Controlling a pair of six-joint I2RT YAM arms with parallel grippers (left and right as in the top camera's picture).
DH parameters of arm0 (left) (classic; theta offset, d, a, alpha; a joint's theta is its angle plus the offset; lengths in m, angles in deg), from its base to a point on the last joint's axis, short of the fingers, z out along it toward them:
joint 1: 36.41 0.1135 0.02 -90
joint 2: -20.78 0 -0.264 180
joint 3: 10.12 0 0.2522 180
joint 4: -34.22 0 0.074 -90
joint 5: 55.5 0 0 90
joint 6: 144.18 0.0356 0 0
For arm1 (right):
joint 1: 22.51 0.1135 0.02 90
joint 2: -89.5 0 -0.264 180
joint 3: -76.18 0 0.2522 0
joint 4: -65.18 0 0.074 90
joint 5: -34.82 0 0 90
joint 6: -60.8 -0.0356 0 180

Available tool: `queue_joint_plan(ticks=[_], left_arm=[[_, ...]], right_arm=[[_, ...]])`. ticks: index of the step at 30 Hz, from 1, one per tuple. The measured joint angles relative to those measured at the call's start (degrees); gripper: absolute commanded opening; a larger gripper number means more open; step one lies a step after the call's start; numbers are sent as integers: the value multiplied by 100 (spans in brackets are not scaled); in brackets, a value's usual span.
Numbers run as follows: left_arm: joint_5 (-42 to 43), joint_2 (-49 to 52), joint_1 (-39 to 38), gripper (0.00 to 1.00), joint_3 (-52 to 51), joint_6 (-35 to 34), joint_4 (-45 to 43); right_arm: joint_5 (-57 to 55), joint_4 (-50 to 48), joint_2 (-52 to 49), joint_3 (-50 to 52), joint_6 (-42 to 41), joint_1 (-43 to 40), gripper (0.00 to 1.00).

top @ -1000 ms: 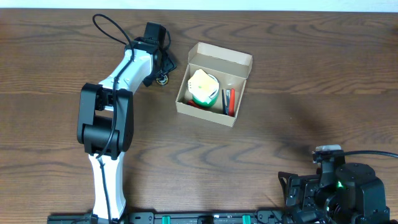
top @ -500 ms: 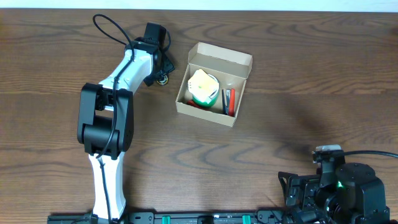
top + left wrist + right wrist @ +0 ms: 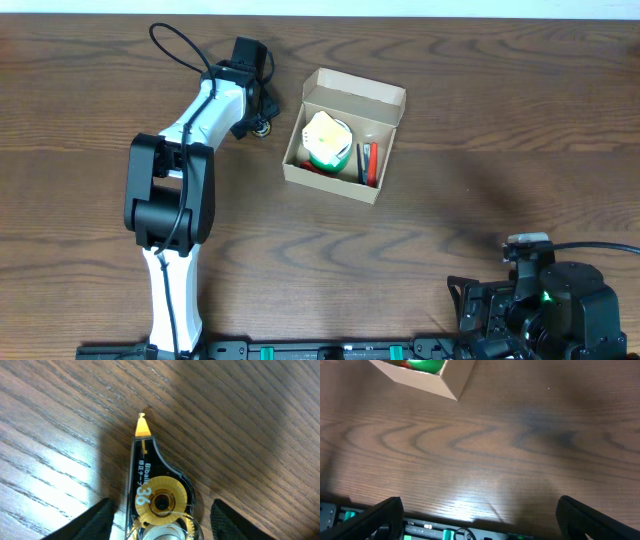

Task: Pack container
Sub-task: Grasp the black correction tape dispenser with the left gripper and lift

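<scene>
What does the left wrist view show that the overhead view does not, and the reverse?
Only the left wrist view shows the print "36" and yellow tip of the black correction tape dispenser, lying between the left gripper's open fingers. Only the overhead view shows the open tan cardboard box with its contents, and the right arm. Both show the dark wooden table and the dispenser.
</scene>
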Motion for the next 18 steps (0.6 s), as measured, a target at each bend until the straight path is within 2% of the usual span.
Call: queue_joint_plan(ticks=[6, 13, 18], left_arm=[[-4, 0, 0, 58, -15, 20, 7], [-31, 0, 0, 45, -35, 127, 24], [-39, 0, 0, 40, -44, 216, 31]], right_arm=[[0, 2, 0, 0, 0, 0, 99], [0, 2, 0, 0, 0, 0, 99], [0, 0, 0, 0, 0, 0, 99]])
